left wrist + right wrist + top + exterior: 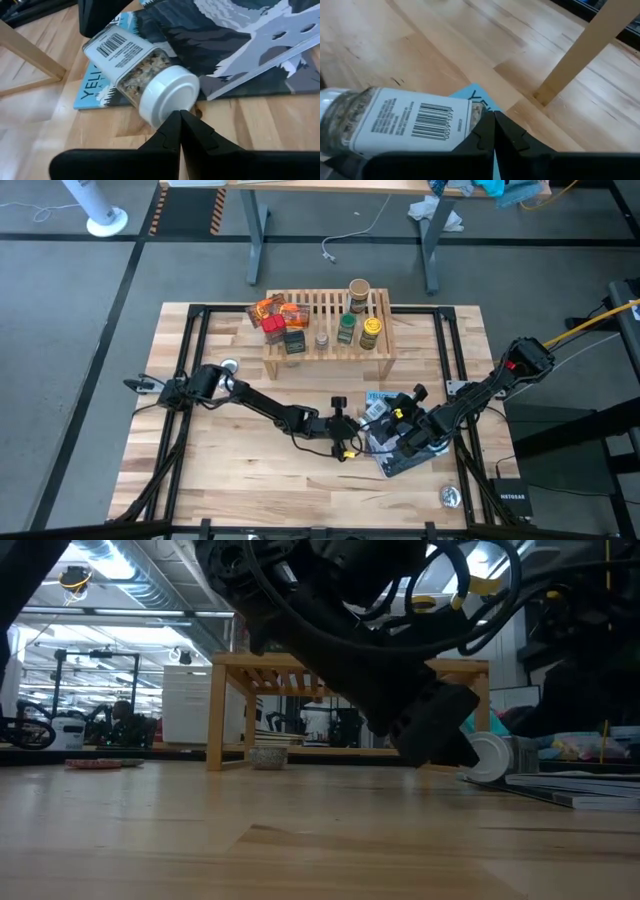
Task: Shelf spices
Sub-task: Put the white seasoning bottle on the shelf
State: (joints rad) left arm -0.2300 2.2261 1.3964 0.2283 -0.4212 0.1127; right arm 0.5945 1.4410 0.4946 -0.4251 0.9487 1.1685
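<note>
Overhead, one white-capped jar [375,413] lies between two closed tools.

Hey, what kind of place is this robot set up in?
Probably a robotics lab or workshop: a butcher-block table on a grey floor, exposed ceiling ducts, and more benches and equipment in the room behind.

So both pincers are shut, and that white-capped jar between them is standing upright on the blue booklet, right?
Not quite. Both the left pincer and the right pincer are shut, and the white-capped jar sits between them, partly on the blue booklet. But it lies on its side, not upright, as the left wrist view shows.
</note>
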